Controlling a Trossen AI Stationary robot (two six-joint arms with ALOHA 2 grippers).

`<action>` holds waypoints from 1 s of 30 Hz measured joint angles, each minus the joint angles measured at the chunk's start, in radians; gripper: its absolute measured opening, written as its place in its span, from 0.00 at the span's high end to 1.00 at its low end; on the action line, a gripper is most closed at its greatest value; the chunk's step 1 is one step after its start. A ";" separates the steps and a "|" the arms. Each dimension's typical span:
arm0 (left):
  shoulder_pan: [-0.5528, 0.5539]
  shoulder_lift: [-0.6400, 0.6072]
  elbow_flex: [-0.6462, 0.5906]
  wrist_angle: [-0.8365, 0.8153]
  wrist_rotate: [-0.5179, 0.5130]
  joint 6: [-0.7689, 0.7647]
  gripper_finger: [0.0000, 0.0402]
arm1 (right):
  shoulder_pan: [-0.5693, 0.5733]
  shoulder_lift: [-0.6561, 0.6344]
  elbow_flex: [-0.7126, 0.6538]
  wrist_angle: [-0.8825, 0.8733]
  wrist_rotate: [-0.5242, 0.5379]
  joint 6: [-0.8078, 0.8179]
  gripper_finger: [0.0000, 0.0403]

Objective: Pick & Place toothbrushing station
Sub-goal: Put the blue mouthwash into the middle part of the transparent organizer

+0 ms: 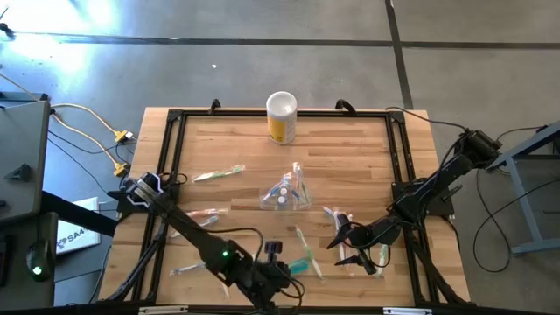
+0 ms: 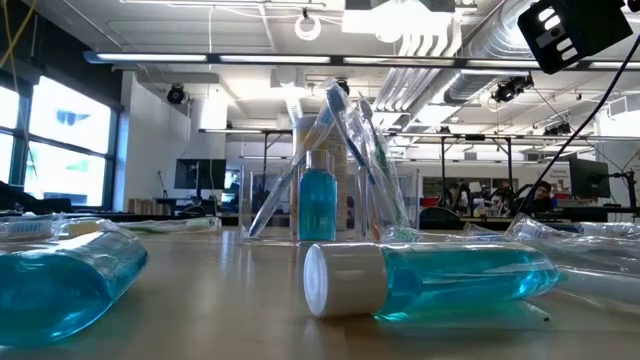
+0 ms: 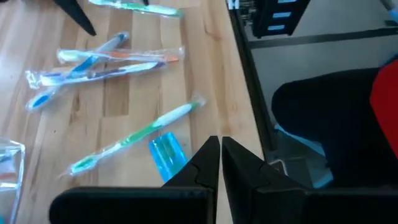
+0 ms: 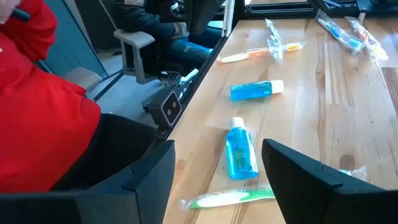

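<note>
The toothbrushing station's clear holder stands at the table's middle with toothbrushes and a teal tube upright in it. Wrapped toothbrushes and teal tubes lie loose on the wood around it. My left gripper is shut on nothing and hangs above the near edge, over a teal tube. My right gripper is open with nothing between its fingers, at the near right above wrapped brushes.
A yellow canister with a white top stands at the far edge. A black frame runs around the tabletop. Teal tubes lie close in front of the low camera. A person in red sits beyond the near edge.
</note>
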 joint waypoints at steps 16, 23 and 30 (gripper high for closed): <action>0.036 0.000 -0.001 -0.079 -0.015 -0.117 0.61 | 0.000 0.000 0.000 0.001 0.000 -0.003 0.42; 0.036 0.000 -0.001 -0.110 0.224 -0.212 0.39 | 0.000 0.000 0.000 0.000 0.000 -0.003 0.42; -0.034 0.014 -0.001 -0.319 0.177 -0.007 0.37 | 0.000 0.000 0.000 0.000 0.000 -0.003 0.42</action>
